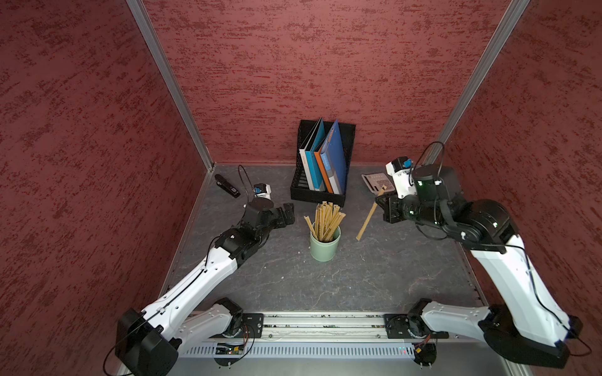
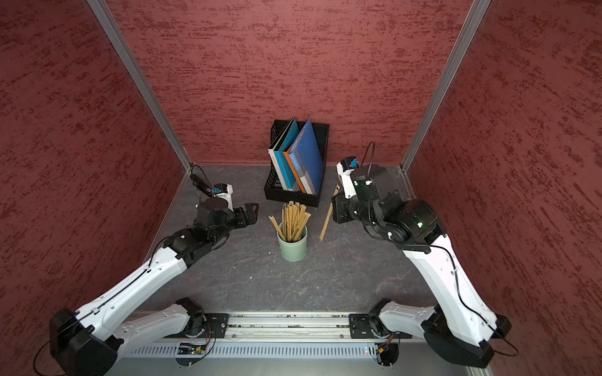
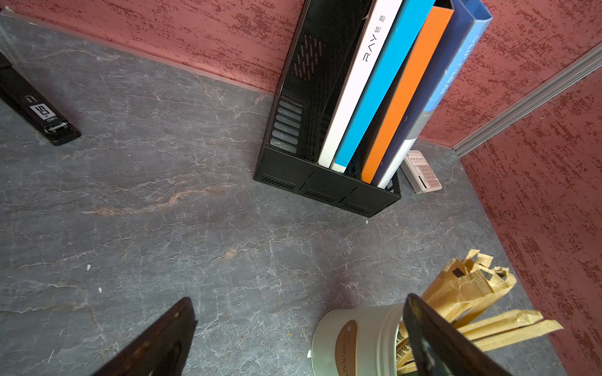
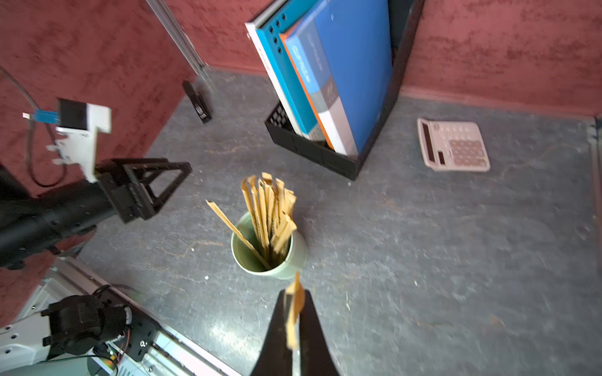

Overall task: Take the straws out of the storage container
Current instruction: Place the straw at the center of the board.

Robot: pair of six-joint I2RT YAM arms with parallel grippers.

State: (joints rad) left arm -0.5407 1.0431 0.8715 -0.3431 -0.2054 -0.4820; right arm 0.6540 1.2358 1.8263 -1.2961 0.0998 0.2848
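While pinching one straw [image 1: 366, 221] in the right gripper [image 1: 379, 197], closed flat on its upper part, hovers over the far right part of the table [image 1: 260, 283], near the calculator [image 1: 371, 179]. Carries that straw slanted, top end at the gripper, lower end down and toward the near edge, well clear of the storage container [image 1: 324, 251]. Cannot tell whether the lower tip touches the table. Has the other straws [image 1: 325, 221] standing in the container near the table's middle, just in front of the file holder [image 1: 312, 196] at the far edge. Shows them close to upright, bunched and fanning a little, taller than the rim, with one leaning out toward the left edge. Has the left gripper [image 1: 288, 213] spread fully wide and empty, just beside the straw tops on their left-edge side, touching nothing. Catches, in the left wrist view, one open finger [image 3: 436, 338] in front of the bundle and the rim, the other well off over bare table. Looks set to lay the held straw on bare table toward the right edge, away from the container. Needs, for the next pull, a sideways close across the upright stems above the rim, then a lift straight up along their long axis. Reaches that bundle sooner with the left gripper, much nearer than the right. Risks tipping the container if a pull goes sideways.
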